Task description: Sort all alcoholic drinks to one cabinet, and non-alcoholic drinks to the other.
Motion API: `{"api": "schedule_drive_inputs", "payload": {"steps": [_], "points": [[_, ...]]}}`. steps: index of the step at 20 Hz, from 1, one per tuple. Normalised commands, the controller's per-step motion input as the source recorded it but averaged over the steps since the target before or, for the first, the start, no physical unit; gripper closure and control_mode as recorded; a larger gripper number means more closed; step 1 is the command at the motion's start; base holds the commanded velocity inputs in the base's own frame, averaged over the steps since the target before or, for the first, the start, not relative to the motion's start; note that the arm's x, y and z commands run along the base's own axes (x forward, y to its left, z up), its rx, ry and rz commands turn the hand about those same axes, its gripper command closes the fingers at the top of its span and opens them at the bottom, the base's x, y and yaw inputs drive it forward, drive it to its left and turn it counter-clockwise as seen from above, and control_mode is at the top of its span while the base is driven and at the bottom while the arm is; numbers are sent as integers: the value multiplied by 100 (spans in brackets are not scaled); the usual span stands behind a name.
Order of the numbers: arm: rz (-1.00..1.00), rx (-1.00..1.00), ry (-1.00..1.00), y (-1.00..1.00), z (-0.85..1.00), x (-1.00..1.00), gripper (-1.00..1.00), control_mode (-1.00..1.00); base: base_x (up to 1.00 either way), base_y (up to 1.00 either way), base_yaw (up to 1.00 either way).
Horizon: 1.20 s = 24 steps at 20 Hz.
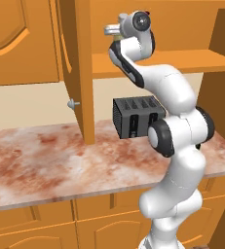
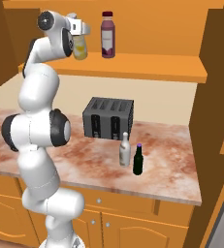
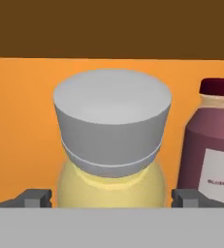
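My gripper (image 2: 83, 30) reaches into the open upper cabinet, and its jaws stand open on either side of the pale yellow white-capped bottle (image 2: 80, 48), a non-alcoholic drink standing on the shelf (image 2: 147, 65). In the hand view the gripper (image 3: 111, 198) has small gaps between the fingertips (image 3: 36, 198) and the yellow bottle (image 3: 111, 184). The purple-maroon red-capped bottle (image 2: 108, 36) stands just right of it on the same shelf, also seen as the maroon bottle (image 3: 210, 145). Two alcoholic drinks, the pale glass bottle (image 2: 125, 150) and the dark one (image 2: 138, 160), stand on the counter.
A dark toaster (image 2: 108, 118) sits on the marbled counter (image 1: 36, 160) behind the glass bottles. The open cabinet door (image 1: 77, 73) hangs out to the left of the arm. A wooden side wall (image 2: 215, 97) bounds the right.
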Motion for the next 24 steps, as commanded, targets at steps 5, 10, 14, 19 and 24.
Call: {"api": "schedule_drive_inputs", "payload": {"steps": [5, 10, 14, 19, 24], "points": [[2, 0, -8, 0, -35, 7, -100, -100, 0, 0, 0], [1, 0, -5, 0, -33, 22, -100, -100, 0, 0, 0], [1, 0, -4, 0, -28, 21, -100, -100, 0, 0, 0], [2, 2, -1, 0, -13, 6, -100, -100, 0, 0, 0], [1, 10, 0, 0, 0, 0, -100, -100, 0, 0, 0]]}}
